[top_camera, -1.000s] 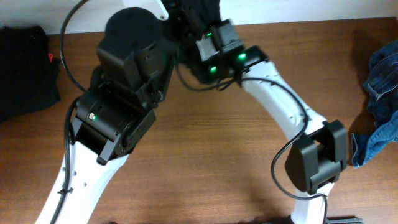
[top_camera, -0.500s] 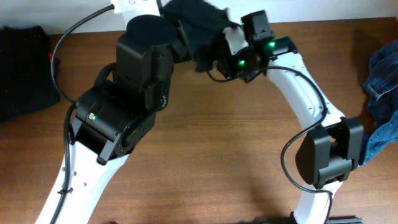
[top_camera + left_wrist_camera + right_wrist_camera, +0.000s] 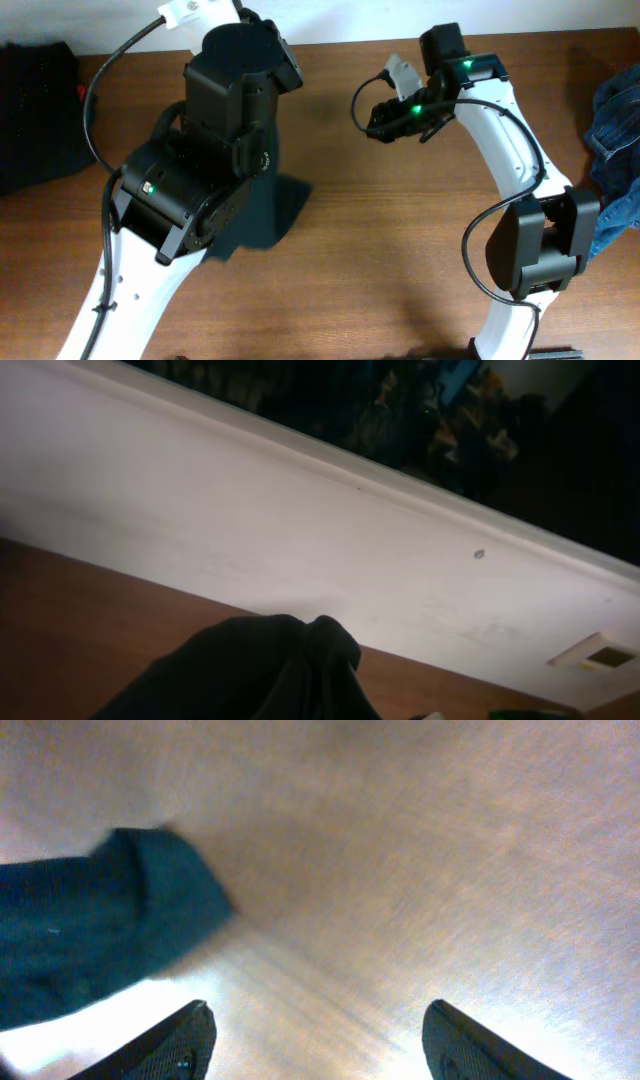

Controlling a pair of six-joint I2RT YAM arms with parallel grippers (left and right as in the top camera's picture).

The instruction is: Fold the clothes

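Right gripper (image 3: 320, 1040) stands wide open, nothing between its fingertips, just bare table (image 3: 430, 870) beneath. The shirt (image 3: 90, 940) lies off to one side of it, one blunt dark corner showing and clear of the jaws. Across the way, the left gripper's fingers are out of sight, but it is clamped tight, and the bunch of cloth at the bottom of its wrist view says it has the shirt (image 3: 260, 670) by a gathered edge. From overhead the shirt (image 3: 268, 205) hangs as a dark sheet under the left arm (image 3: 225, 120), draping toward mid-table. So this one looks early: lifted, not spread, no fold made. A black pile (image 3: 35, 110) sits at the table's far left, possibly finished work, and a denim heap (image 3: 615, 150) waits at the right edge, rumpled and untouched.
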